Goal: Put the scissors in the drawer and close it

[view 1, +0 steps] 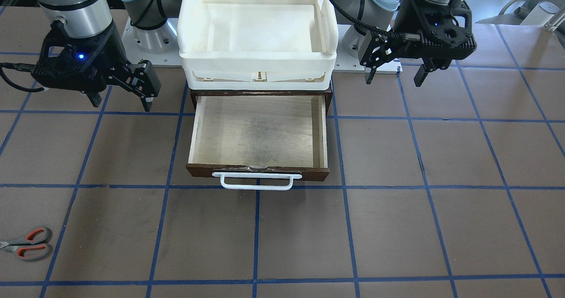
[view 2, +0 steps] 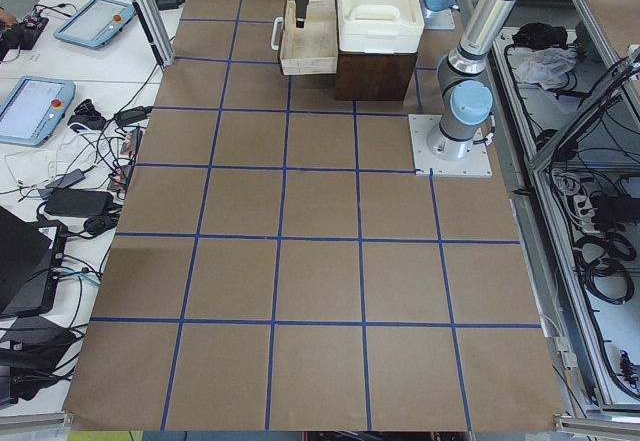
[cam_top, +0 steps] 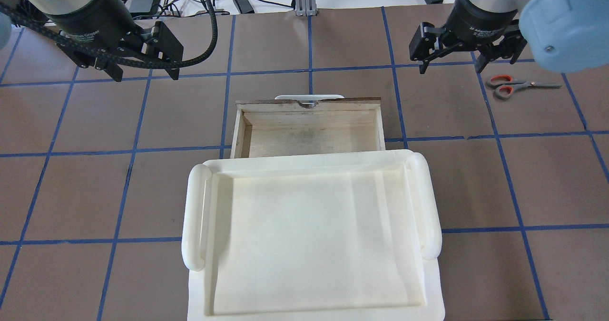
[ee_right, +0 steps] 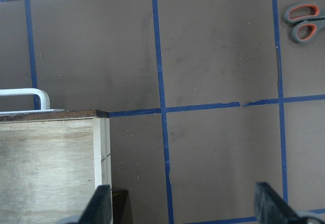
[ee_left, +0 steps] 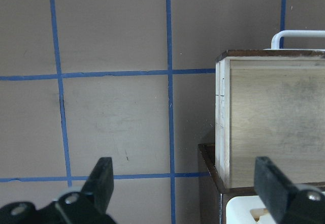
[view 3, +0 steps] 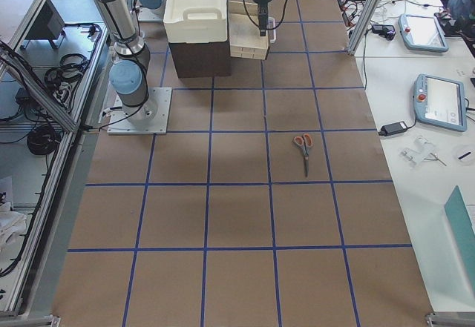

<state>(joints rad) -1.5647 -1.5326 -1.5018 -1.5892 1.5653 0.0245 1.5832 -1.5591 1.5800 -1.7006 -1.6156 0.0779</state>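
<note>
Small grey-handled, orange-lined scissors (cam_top: 513, 85): flat on brown bench (cam_top: 547, 183) near right claw (cam_top: 451, 66), blades seemingly shut, awaiting pickup; shallow pale-plywood drawer (cam_top: 309, 138) stands pulled out, bare, to receive them; right claw and left claw (cam_top: 145, 73) spread wide, empty.

Brown table, marked off in squares with blue tape.

On the table (view 1: 441, 227) a dark brown cabinet (view 3: 199, 58) is set midway along the robot's edge, with its drawer (view 1: 260, 132) pulled out above the surface. The scissors (view 1: 27, 244) are laid flat, blades together, well apart from the cabinet, out toward the robot's right. A white base plate (view 3: 139, 112) is fixed to the table on each side of the cabinet.
</note>
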